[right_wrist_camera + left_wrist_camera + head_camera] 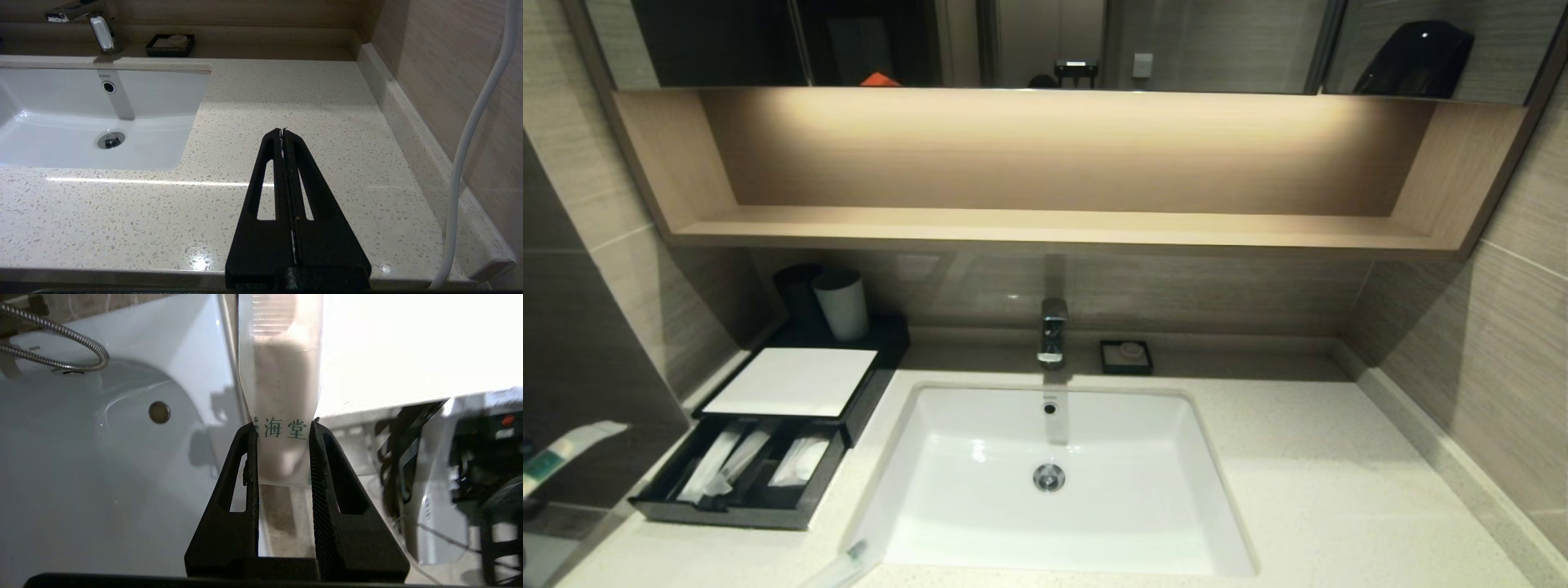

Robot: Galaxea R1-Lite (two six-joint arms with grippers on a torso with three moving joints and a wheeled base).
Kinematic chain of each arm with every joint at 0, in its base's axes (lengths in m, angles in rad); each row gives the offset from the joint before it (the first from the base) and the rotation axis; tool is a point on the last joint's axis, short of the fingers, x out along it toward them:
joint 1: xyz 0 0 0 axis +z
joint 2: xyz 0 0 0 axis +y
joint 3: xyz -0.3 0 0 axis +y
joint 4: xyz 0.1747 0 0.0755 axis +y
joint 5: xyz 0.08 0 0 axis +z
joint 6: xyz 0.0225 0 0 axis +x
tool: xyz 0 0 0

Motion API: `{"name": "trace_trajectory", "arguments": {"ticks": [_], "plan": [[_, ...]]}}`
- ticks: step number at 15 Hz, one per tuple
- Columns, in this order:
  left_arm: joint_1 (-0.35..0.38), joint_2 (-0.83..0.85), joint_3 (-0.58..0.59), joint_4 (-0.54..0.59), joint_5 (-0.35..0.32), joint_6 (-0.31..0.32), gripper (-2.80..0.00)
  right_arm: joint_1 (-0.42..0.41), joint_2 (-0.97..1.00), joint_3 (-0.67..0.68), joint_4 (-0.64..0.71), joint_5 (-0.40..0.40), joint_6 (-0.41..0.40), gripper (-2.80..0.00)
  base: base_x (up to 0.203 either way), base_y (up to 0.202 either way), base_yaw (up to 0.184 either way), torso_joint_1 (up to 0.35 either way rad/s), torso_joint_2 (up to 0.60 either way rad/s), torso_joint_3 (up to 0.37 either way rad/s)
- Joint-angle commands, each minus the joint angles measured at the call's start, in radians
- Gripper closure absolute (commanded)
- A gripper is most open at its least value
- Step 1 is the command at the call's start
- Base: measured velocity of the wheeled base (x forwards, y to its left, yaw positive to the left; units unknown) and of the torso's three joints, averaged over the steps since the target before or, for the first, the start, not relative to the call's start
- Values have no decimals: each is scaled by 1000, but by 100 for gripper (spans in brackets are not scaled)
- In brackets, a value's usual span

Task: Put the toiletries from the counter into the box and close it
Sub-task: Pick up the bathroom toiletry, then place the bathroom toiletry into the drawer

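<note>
The left claw (282,428) is off the table's left edge, clenched on a slim clear-wrapped packet with green print (282,396). The right claw (283,132), clenched empty, hangs over the speckled cream table (286,94).

Counter (1307,490): pale speckled stone, set around a white sink (980,457).
Left rear: dark box (870,384), drawer pulled out, packets inside.
Behind box: grey cup (843,304).
Beside faucet: black soap dish (1126,358).
Front edge: one packet (845,567).
</note>
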Motion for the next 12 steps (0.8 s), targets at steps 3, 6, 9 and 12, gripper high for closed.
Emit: {"name": "trace_trajectory", "arguments": {"ticks": [3,6,9,12], "plan": [[-160,-111,11,-4,1,-339,0,0,0,0,0,0,0,0,0,0,0,0,0,0],[-343,-146,2,-23,37,-667,0,0,0,0,0,0,0,0,0,0,0,0,0,0],[-541,-176,20,-18,126,-852,0,0,0,0,0,0,0,0,0,0,0,0,0,0],[-632,-185,40,10,219,-946,0,0,0,0,0,0,0,0,0,0,0,0,0,0]]}}
